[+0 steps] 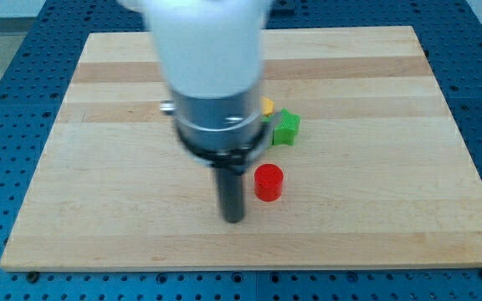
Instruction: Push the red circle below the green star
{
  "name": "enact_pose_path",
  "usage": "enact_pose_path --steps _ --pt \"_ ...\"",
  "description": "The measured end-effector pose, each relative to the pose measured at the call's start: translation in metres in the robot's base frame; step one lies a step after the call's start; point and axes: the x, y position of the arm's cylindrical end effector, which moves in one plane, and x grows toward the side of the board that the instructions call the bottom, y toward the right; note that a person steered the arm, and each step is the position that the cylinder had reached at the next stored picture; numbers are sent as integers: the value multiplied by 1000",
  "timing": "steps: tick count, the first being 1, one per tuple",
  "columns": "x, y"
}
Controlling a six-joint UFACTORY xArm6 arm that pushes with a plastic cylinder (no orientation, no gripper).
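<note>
Red circle [268, 182], appearance: a short, squat cylinder of uniform bright red, flat on top, standing upright on the wooden board [375, 217]; no markings can be made out.

Red circle, position: just beside the rod's tip [234, 219], toward the view's right and slightly toward the view's top of it; a thin strip of board appears to separate the two, though contact at the base cannot be ruled out.

Green star [286, 128], position: toward the view's top and right of the tip, well beyond the red circle; the red circle lies below it in the view, offset a little to the view's left.

Yellow block [267, 106]: only a small edge shows behind the arm housing, close beside the green star; shape not discernible.

Rod and jaws: the arm carries no jaws, so nothing is clenched, released or grasped; the straight dark rod meets the board at its tip and can only push.

Handling, judged: the red circle looks small, light and rigid, probably a hard plastic piece that will slide readily on the smooth wood and will not deform or break.

Contact point, judged: there is no place to take hold; the push belongs low on the curved side wall, in line with the centre. An off-centre touch would likely let the round wall roll off the rod and veer aside.

Progress, judged: the red circle seems nearly below the green star; a slight nudge toward the view's right may remain.
</note>
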Motion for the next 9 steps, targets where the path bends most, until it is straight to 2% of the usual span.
enact_pose_path --steps 1,3,4,5,6,7,8,9 --pt "-33 54" --pt "-35 51" --pt "-51 45" --pt "-51 45" --pt "-25 43" --pt "52 -6" --pt "58 -25" --pt "25 -80"
